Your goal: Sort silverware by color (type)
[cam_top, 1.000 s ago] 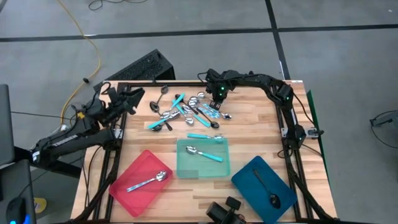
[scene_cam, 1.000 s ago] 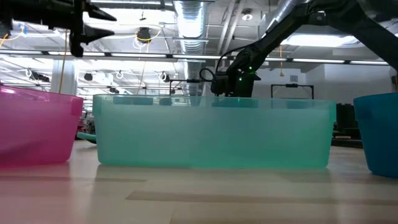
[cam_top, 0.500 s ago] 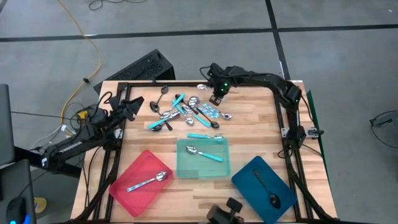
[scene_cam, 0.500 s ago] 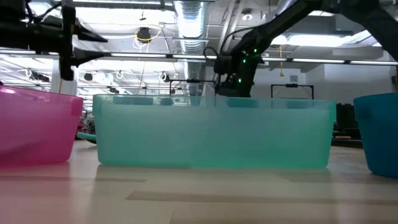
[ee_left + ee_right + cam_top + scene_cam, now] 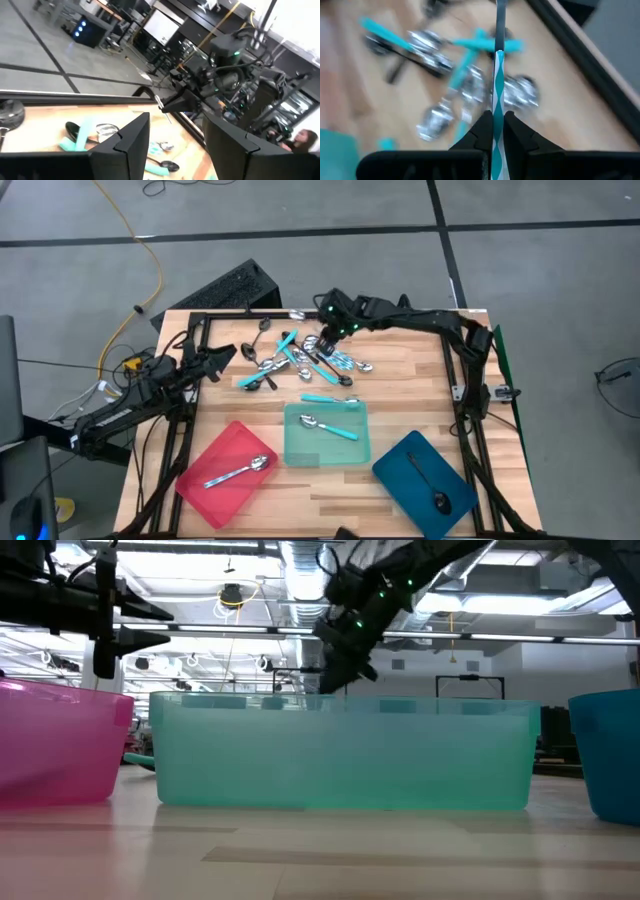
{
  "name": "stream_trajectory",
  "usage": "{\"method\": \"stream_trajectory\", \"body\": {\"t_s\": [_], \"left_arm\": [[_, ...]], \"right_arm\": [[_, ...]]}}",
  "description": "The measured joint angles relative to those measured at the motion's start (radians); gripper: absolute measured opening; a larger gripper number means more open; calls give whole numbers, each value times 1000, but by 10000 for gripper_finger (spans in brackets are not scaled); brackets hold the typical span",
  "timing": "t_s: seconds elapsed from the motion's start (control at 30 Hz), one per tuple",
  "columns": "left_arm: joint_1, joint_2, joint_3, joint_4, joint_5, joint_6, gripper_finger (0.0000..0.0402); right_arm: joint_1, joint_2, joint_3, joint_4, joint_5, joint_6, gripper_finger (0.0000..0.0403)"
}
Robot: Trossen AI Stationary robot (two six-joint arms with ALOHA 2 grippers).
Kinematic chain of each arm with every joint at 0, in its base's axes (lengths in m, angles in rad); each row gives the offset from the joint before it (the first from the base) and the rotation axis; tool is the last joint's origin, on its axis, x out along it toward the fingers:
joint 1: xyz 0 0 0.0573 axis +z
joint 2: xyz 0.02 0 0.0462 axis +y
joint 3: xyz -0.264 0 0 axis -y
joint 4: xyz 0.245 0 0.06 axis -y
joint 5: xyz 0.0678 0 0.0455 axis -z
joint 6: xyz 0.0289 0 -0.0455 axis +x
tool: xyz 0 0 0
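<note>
A pile of silverware (image 5: 300,360), made up of silver, turquoise-handled and dark spoons, lies at the table's far middle. My right gripper (image 5: 324,323) hangs above the pile's far side, shut on a spoon with a turquoise-and-white striped handle (image 5: 496,85). One turquoise spoon (image 5: 330,399) lies alone just beyond the teal tray (image 5: 350,448). My left gripper (image 5: 222,358) stands open and level at the table's left edge, holding nothing; its fingers frame the left wrist view (image 5: 175,145). My right gripper pinches the striped handle (image 5: 496,112) between its two fingers. The fingers slant down from the table's right and far side, and the spoon runs along them, its far end (image 5: 500,20) sticking out ahead. The spoon is lifted clear of the pile.
A red tray (image 5: 205,490) at the near left holds a striped-handled spoon. The teal tray holds a turquoise-handled one. A blue tray (image 5: 400,475) at the near right holds a dark one. A black frame rail (image 5: 250,314) runs along the far edge.
My right gripper has risen off the pile and gone toward the table's left edge, carrying the striped-handled spoon up clear of the other spoons. My left gripper has sunk lower at the left edge and stays open.
</note>
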Motion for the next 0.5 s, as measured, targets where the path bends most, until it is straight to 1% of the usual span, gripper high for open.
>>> {"method": "stream_trajectory", "body": {"t_s": [0.13,0.23,0.33,0.5], "left_arm": [[0,0,0,-1,50,30,167],[0,0,0,-1,69,35,167],[0,0,0,-1,86,37,167],[0,0,0,-1,117,45,167]], "right_arm": [[79,0,0,73,3,71,48],[135,0,0,133,8,123,48],[189,0,0,187,42,183,48],[282,0,0,301,87,215,48]]}}
